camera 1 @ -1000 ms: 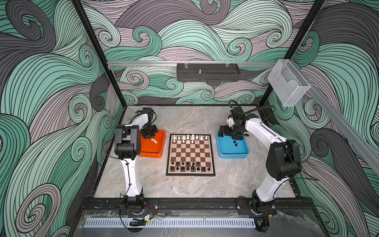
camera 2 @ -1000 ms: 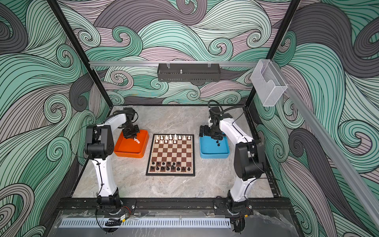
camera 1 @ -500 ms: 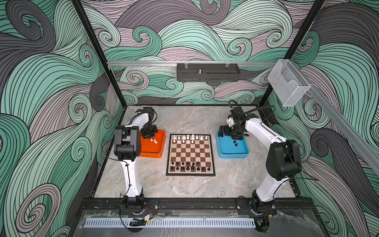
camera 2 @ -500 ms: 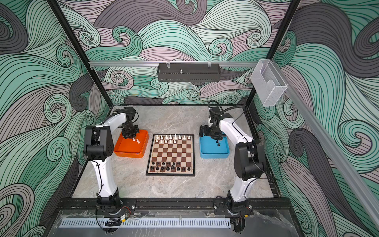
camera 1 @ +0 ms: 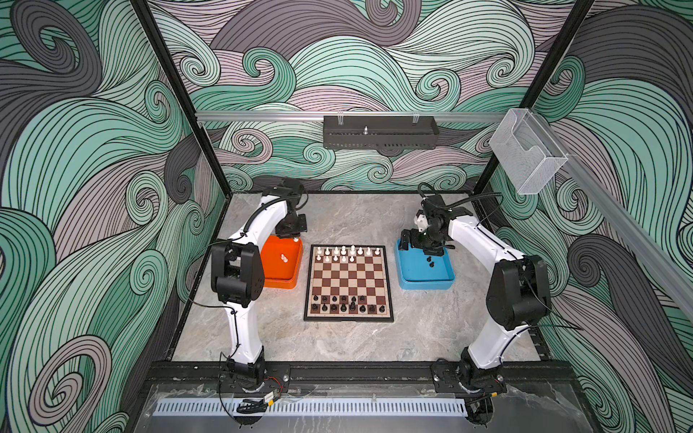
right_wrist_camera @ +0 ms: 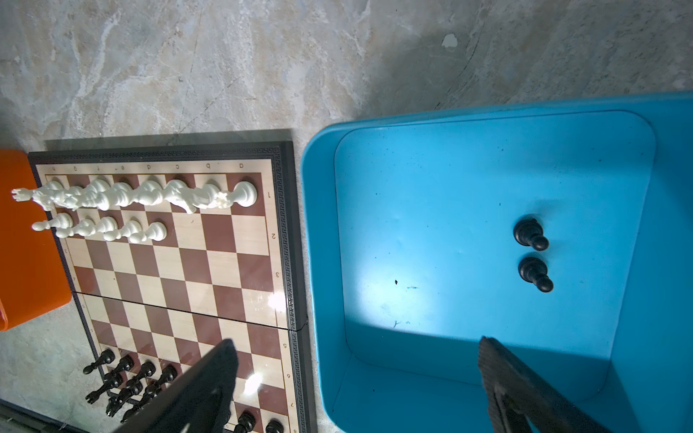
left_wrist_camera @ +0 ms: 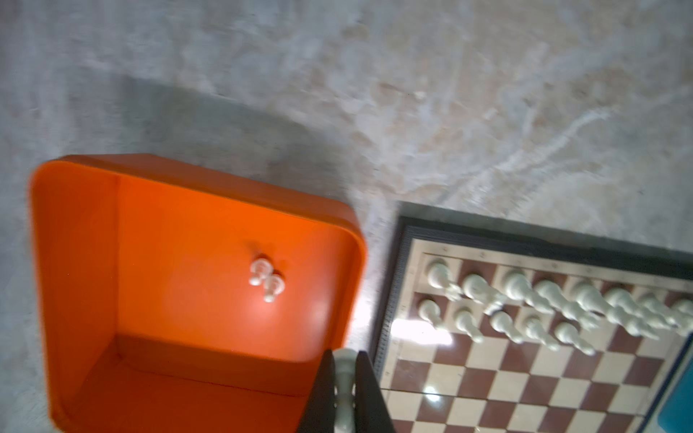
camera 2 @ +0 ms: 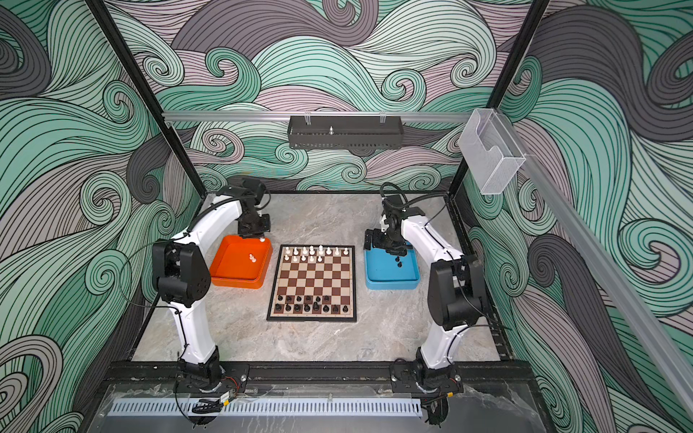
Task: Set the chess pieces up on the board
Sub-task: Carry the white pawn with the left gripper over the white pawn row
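Observation:
The board (camera 1: 348, 279) (camera 2: 313, 279) lies mid-table. White chess pieces (camera 1: 343, 252) fill its far rows and black ones (camera 1: 347, 304) its near rows. My left gripper (camera 1: 294, 236) (left_wrist_camera: 344, 369) is shut on a white pawn (left_wrist_camera: 344, 378) (camera 2: 262, 238), over the far corner of the orange tray (camera 1: 279, 285) that is closest to the board. Two white pawns (camera 1: 284, 258) (left_wrist_camera: 266, 280) lie in that tray. My right gripper (camera 1: 417, 248) (right_wrist_camera: 356, 361) hangs open and empty over the far left part of the blue tray (camera 1: 427, 286). Two black pawns (camera 1: 430, 261) (right_wrist_camera: 532, 253) stand in the blue tray.
The orange tray (camera 2: 236, 282) sits left of the board and the blue tray (camera 2: 392, 285) right of it, each a narrow gap away. Bare marble table (camera 1: 337, 341) stretches in front of the board. A black rack (camera 1: 380, 132) hangs on the back wall.
My left gripper has shifted slightly toward the board with the white pawn in it. The right arm has not moved.

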`<control>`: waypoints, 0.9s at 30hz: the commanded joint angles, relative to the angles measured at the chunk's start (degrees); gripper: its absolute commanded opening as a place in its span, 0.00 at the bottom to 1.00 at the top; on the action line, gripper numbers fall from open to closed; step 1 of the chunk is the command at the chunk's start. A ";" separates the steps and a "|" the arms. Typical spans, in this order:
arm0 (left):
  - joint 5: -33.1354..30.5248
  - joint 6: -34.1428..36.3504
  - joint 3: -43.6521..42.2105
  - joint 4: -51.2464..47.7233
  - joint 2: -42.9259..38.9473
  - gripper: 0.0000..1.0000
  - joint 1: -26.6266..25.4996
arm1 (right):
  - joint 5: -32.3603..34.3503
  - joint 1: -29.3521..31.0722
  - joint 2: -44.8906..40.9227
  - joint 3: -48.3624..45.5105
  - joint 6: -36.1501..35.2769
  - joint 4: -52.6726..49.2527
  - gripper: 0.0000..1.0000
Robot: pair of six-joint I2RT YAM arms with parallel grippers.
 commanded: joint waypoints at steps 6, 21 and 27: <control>4.93 0.02 10.01 -4.96 4.96 0.04 -10.50 | 0.67 -1.13 -1.22 -0.64 -0.15 -0.38 1.00; 4.12 5.00 22.98 -9.16 15.12 0.03 -21.11 | 0.15 -2.82 -1.62 -1.84 -0.64 -0.36 1.00; 3.62 5.76 25.30 -9.70 18.11 0.04 -23.63 | -0.03 -3.04 -1.51 -2.14 -0.72 -0.09 1.00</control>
